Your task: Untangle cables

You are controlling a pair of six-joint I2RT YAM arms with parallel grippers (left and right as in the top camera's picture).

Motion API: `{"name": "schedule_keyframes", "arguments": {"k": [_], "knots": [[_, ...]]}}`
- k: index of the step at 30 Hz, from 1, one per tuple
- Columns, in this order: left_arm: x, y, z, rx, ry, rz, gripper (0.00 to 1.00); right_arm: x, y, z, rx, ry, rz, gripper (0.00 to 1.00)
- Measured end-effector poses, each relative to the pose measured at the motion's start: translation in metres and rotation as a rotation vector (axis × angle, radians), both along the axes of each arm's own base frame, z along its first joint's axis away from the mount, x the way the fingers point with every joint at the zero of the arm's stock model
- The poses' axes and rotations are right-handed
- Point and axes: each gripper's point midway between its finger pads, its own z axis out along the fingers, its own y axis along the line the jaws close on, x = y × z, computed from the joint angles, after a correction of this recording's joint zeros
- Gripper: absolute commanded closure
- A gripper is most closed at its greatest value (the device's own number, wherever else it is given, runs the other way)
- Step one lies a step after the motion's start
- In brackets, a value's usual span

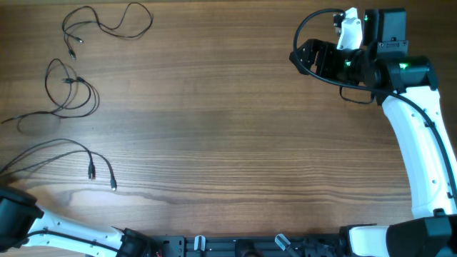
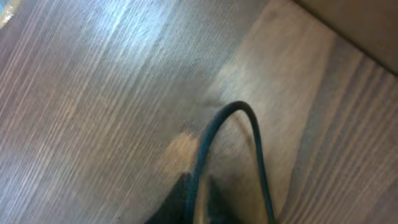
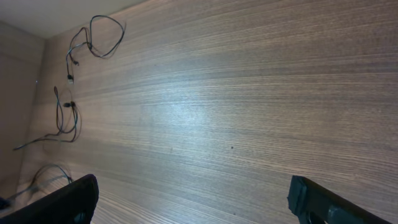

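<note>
Three thin black cables lie at the table's left side. One loops at the far corner (image 1: 107,21), a second is coiled below it (image 1: 68,93), and a third (image 1: 64,151) runs off the left edge, its two plugs (image 1: 102,178) lying on the wood. In the blurred left wrist view, my left gripper (image 2: 198,190) is shut on a dark cable (image 2: 239,111), which arches up in front of it. My right gripper (image 1: 303,57) hovers at the far right, open and empty (image 3: 193,205). Its view shows the cables (image 3: 65,115) far off.
The left arm's white link (image 1: 64,232) lies along the front-left edge, and its gripper is outside the overhead view. The right arm (image 1: 421,143) stands along the right side. The arms' bases (image 1: 235,246) sit at the table's front edge.
</note>
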Motion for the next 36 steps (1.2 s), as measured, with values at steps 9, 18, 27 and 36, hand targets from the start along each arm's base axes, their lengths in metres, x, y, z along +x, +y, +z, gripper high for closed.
{"name": "schedule_keyframes", "arguments": {"k": [9, 18, 27, 36], "knots": [[0.098, 0.007, 0.007, 0.055, -0.164, -0.6, 0.96, 0.005, 0.0, 0.004, 0.001, -0.025, -0.003, 0.0], [0.172, -0.017, 0.021, 0.109, -0.315, -0.925, 0.96, 0.005, 0.0, 0.004, 0.002, -0.025, -0.005, 0.0], [0.128, -0.009, 0.014, 0.038, -0.326, -0.941, 0.94, 0.005, 0.0, 0.004, 0.002, -0.024, -0.005, 0.0], [0.03, 0.003, -0.008, -0.072, -0.052, -0.467, 0.0, 0.005, 0.0, 0.004, 0.002, -0.023, -0.005, 0.0]]}}
